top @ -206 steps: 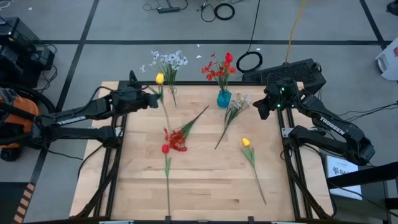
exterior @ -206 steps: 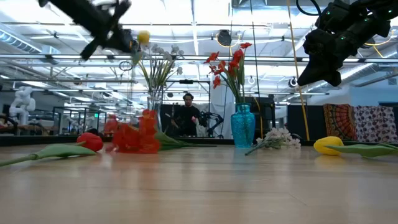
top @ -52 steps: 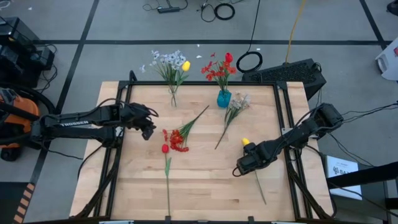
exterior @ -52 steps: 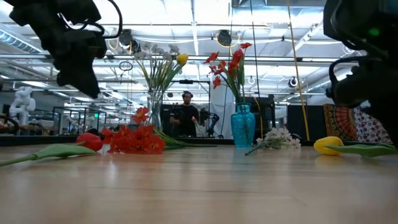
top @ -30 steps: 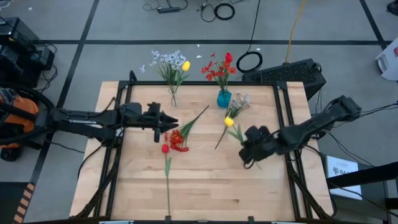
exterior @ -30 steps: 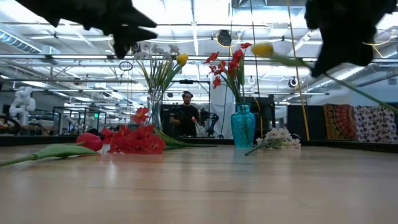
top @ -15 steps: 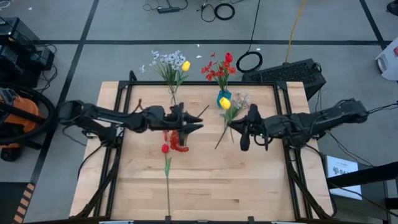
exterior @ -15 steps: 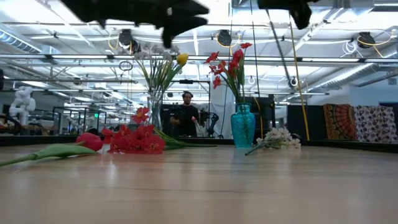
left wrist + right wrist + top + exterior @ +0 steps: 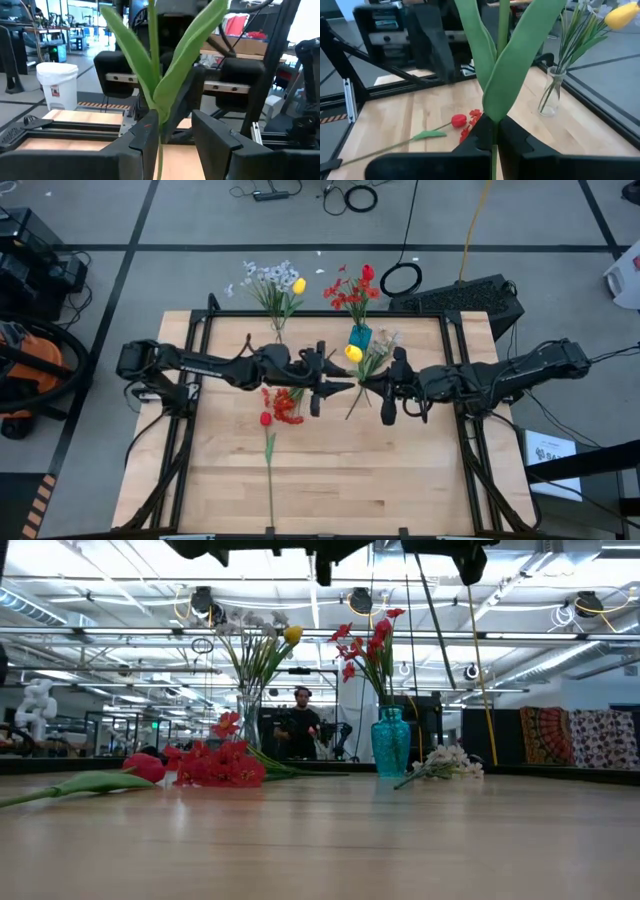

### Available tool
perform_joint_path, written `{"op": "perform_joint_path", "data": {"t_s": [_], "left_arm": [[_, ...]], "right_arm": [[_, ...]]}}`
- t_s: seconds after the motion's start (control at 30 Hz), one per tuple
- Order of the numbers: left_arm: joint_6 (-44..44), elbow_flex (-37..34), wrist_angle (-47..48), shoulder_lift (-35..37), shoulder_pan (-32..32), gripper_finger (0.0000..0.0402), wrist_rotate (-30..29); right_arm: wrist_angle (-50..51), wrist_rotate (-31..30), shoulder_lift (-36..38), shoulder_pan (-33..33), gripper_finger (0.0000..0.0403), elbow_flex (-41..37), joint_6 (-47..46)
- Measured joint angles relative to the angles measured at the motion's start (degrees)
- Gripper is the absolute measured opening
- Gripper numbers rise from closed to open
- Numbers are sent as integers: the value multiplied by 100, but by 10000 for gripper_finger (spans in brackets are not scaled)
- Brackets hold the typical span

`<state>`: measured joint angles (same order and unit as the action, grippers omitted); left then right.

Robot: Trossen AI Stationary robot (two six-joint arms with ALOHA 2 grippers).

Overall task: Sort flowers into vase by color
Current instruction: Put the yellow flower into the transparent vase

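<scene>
My right gripper (image 9: 495, 127) is shut on a yellow tulip (image 9: 353, 353) high over the middle of the table. Two long green leaves (image 9: 520, 55) rise above its fingers. My left gripper (image 9: 172, 125) faces it from the table's left, open, with its fingers on either side of the same stem (image 9: 151, 60). A clear vase (image 9: 277, 335) at the far edge holds pale sprays and another yellow tulip (image 9: 292, 635). A blue vase (image 9: 390, 740) holds red flowers. A red spray (image 9: 285, 405), a red tulip (image 9: 266, 419) and a white spray (image 9: 378, 355) lie on the table. My right gripper pinches the tulip's stem (image 9: 494, 137) just below the base of its two leaves, between its two fingers. The fingers come level from the table's right and lie across the stem. The tulip is lifted clear, bloom end up. Whether my left gripper touches the stem, I cannot tell.
Black rails (image 9: 195, 420) run along the table's left and right sides. The near half of the wooden table (image 9: 340, 480) holds only the red tulip's long stem (image 9: 270, 480). A person (image 9: 300, 725) shows far off in the room behind.
My right gripper has risen and gone toward the table's middle and far edge, carrying the yellow tulip up from a slant to nearly upright. My left gripper has reached toward the table's right, past the red spray, until its fingers stand around the tulip's stem.
</scene>
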<state>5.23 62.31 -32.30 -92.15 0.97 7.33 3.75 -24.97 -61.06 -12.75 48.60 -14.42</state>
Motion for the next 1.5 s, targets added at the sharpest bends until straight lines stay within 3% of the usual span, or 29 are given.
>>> {"op": "perform_joint_path", "data": {"t_s": [0.6, 0.73, 1.03, 1.13, 1.5], "left_arm": [[31, 200, -21, -200, 2, 123, 60], [31, 199, -34, -197, 1, 123, 15], [44, 196, -3, -191, 93, 123, -47], [41, 198, -51, -200, 94, 123, -65], [44, 198, -36, -200, 98, 123, -85]], "right_arm": [[-326, 145, -4, 168, 0, 0, 462], [-508, 514, -75, 319, 0, 0, 547], [-574, 541, -184, 424, 0, 0, 632], [-629, 895, -204, 419, 0, 4, 625], [-621, 710, -249, 420, 0, 2, 569]]}}
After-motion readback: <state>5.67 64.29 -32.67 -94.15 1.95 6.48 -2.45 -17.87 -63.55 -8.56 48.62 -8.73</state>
